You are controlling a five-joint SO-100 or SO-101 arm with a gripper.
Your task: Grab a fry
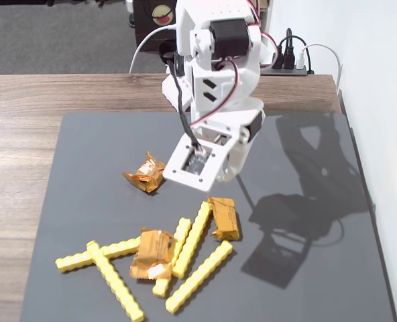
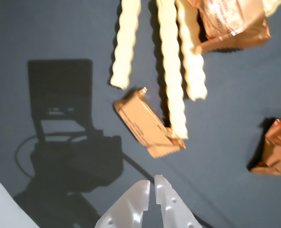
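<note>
Several yellow studded fries lie low on the grey mat [image 1: 306, 221]; one [image 1: 193, 239] leans against a wrapper and another [image 1: 198, 276] lies to its right. In the wrist view three fries show at the top: left [image 2: 125, 42], middle [image 2: 171, 71] and right [image 2: 192, 57]. My gripper [image 2: 152, 183] hovers above the mat, short of the fries, with its white jaws together and nothing between them. In the fixed view the gripper [image 1: 225, 176] is mostly hidden under the wrist camera plate.
Orange-gold candy wrappers lie among the fries: one [image 1: 223, 217] [image 2: 147, 123] touches the middle fry's near end, one [image 1: 151, 253] [image 2: 230, 21] lies over the pile, and one [image 1: 147, 172] [image 2: 273, 147] lies apart. The wooden table [image 1: 24, 134] shows to the left of and behind the mat. The arm's shadow falls to the right.
</note>
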